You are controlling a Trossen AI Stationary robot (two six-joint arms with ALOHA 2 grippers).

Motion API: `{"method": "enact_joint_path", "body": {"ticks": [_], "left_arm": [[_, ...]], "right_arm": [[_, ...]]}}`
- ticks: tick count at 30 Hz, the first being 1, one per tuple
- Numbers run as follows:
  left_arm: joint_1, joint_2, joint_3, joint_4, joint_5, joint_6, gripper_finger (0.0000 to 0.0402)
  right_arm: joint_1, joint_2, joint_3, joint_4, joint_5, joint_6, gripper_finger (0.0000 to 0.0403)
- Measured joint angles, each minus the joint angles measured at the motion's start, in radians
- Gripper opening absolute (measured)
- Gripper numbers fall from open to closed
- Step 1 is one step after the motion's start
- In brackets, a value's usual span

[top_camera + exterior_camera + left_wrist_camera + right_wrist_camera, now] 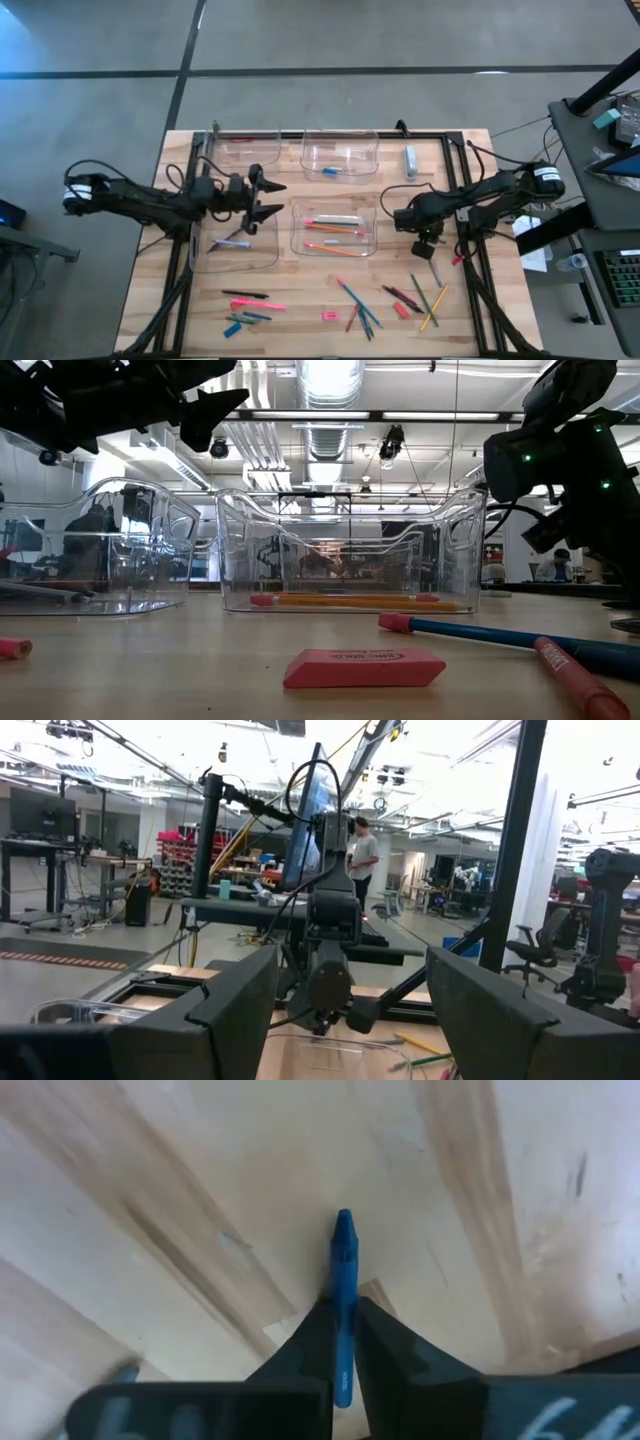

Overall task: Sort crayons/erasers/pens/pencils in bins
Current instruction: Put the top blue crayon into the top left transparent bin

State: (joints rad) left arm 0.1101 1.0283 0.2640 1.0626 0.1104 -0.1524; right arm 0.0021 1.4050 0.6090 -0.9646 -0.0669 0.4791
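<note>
Right wrist view: the right hand (342, 1342) is clamped on a blue crayon (343, 1295), fingers pressed against both sides of it. The crayon's tip projects forward past the fingertips, above the wooden bench (200, 1190).

High view: the right hand (427, 243) hangs over the bench (300, 310) just outboard of the bin (335, 229) that holds pencils (336, 226). A loose group of pens, pencils and crayons (420, 300) lies on the bench just beyond this hand, toward the front edge. A pink eraser (330, 316) lies farther off, between that group and a second loose group (250, 310) at the front corner.

The left hand (268, 199) stands with fingers apart and nothing between them, above the rim of a near bin (236, 246) that holds a pale blue pen. Two more bins (340, 156) sit behind; the one behind the pencil bin holds a small blue item.

Low view: the pink eraser (364, 668) lies flat in the foreground, in front of the pencil bin (350, 550).
</note>
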Motion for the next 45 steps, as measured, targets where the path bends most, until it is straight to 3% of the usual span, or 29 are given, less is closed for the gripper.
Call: {"method": "enact_joint_path", "body": {"ticks": [6,15,24,36,45], "left_arm": [[0.0,0.047,0.023,0.0,-0.006,-0.001,0.024],[0.001,0.156,0.064,0.0,-0.005,-0.051,0.024],[0.001,0.305,0.156,0.002,-0.003,-0.062,0.024],[-0.002,0.573,0.425,-0.01,0.038,-0.185,0.024],[0.007,0.691,0.603,-0.116,0.017,-0.174,0.024]], "right_arm": [[0.0,-0.092,0.008,0.009,0.039,0.048,0.0015],[-0.002,-0.354,0.027,0.059,0.068,0.147,0.0014],[-0.001,-0.552,0.026,0.443,0.126,0.101,0.0013],[-0.034,-0.53,0.025,1.08,0.149,-0.243,0.0013],[-0.044,-0.477,0.025,1.206,0.137,-0.313,0.0013]]}}
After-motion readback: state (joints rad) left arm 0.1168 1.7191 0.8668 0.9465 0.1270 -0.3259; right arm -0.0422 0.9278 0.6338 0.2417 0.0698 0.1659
